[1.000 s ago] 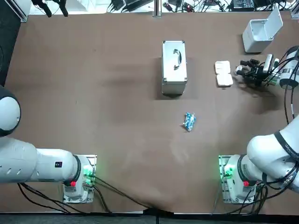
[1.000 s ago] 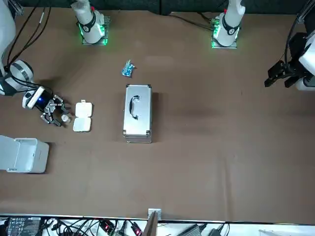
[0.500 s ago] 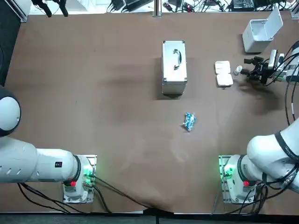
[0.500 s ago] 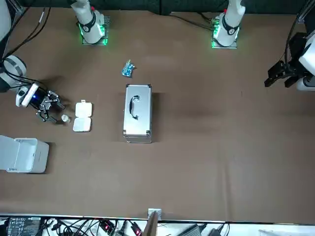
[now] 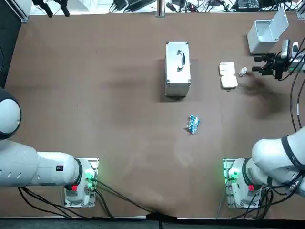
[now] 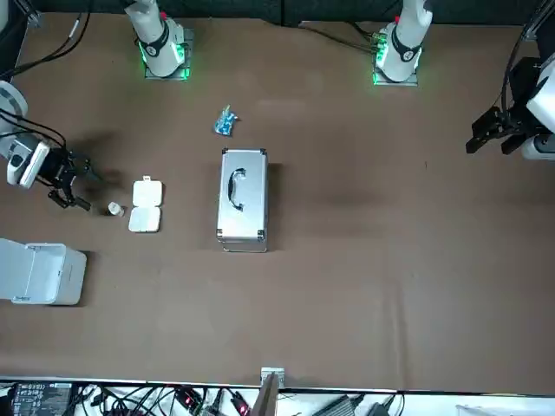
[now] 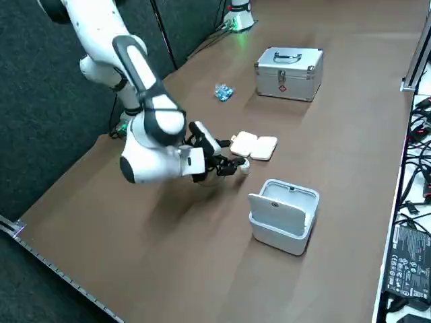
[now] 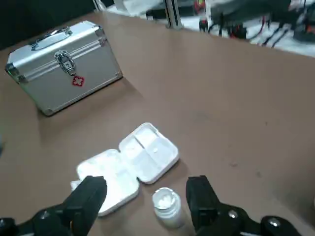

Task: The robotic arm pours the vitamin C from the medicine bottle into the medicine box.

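A silver first-aid case [image 5: 177, 69] lies mid-tabletop [image 5: 95, 95] with its handle up. Its long side runs away from the robot, and its latch face with the red cross is turned toward the robot's right. A crumpled blue packet [image 5: 192, 124] sits nearer the robot than the case and well apart from everything else. At the far right corner stands a white bin [image 5: 267, 33] with its lid raised. The right gripper [image 5: 256, 64] is just on the robot's side of the bin, its fingers pointing sideways toward the robot's left. The jaws stand wide open and hold nothing. The first thing in front of them is the medicine bottle [image 5: 243, 71], a small white bottle apart from both fingers. In the wrist view it falls in the gap between the fingers, a little ahead of them. It stands upright on the tabletop, so its long axis is vertical and its mouth points up, with white contents showing at the top. Just past the bottle, on the side away from the gripper, is the medicine box [image 5: 228, 75]; whether the two touch cannot be told. The box lies opened flat, its two white halves side by side and shallow compartments showing in the wrist view. Its long axis runs away from the robot, parallel to the case. The case lies farther along that line, beyond the medicine box with bare tabletop between them.
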{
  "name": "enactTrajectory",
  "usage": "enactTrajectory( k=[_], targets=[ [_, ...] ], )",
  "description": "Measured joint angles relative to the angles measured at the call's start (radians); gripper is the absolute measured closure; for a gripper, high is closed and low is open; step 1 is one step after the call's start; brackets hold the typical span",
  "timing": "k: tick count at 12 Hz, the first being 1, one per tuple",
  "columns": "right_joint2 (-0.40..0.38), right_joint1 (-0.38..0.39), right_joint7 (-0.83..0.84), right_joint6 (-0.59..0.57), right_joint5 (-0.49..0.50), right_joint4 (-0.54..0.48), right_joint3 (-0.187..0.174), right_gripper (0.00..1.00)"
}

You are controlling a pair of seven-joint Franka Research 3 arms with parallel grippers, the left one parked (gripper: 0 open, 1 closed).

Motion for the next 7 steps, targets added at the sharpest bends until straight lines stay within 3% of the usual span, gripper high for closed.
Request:
enactTrajectory(
  k=[7],
  targets=[
    [-0.217, 0.148, 0.689, 0.092, -0.325, -0.002, 0.005, 0.0]
  ],
)
